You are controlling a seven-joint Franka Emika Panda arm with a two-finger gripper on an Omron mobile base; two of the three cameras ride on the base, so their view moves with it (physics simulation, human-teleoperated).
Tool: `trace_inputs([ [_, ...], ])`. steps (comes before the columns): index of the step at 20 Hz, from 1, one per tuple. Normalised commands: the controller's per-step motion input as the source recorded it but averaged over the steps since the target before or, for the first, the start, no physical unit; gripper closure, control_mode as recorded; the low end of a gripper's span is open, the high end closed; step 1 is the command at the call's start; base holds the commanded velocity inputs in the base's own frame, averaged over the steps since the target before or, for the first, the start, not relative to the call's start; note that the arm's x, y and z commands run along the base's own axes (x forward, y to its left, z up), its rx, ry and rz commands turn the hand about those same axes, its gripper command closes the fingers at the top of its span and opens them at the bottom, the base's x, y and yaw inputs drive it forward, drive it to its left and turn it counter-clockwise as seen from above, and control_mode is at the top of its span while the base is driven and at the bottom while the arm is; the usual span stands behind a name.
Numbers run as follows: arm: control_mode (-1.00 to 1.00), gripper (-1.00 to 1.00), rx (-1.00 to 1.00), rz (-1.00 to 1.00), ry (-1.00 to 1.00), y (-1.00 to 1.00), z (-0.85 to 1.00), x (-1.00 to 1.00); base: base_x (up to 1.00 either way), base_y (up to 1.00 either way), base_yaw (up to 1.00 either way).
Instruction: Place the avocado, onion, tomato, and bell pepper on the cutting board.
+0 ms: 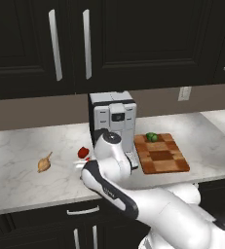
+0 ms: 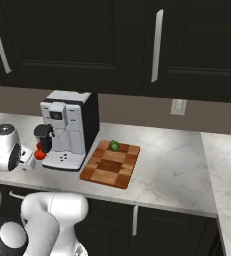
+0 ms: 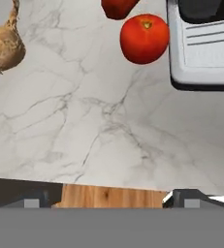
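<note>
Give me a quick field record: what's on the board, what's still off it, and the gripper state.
on board: avocado on the cutting board, at its far end
off board: onion, tomato, bell pepper, all on the counter
tomato position: beside the coffee machine
gripper: open, holding nothing, above the counter

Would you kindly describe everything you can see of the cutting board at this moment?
The cutting board is a rectangular slab that looks like reddish-brown wood, laid out in a patchwork of lighter and darker blocks. It lies flat on the marble counter, just to the right of the coffee machine and close to the counter's front edge. The avocado, a small glossy green lump, rests on its far end near the wall. The rest of its top surface is bare.
</note>
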Motion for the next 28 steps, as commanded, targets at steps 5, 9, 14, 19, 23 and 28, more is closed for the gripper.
trace_inputs([
  [5, -1.0, -1.0, 0.0, -0.02, 0.0, 0.96, 0.26, 0.8, 0.0, 0.0, 0.0],
  [9, -1.0, -1.0, -0.02, -0.04, 0.0, 1.0, 0.31, 0.83, 0.0, 0.0, 0.0],
  [14, -1.0, -1.0, -0.02, -0.04, 0.0, 0.86, 0.21, 0.61, 0.0, 0.0, 0.0],
  [19, -1.0, -1.0, -0.01, -0.04, 0.0, 0.51, 0.01, 0.48, 0.0, 0.0, 0.0],
  [23, -1.0, -1.0, -0.01, -0.06, 0.0, 0.23, 0.0, 0.32, 0.0, 0.0, 0.0],
  [28, -1.0, -1.0, -0.01, -0.08, 0.0, 0.13, -0.05, 0.17, 0.0, 0.0, 0.0],
])
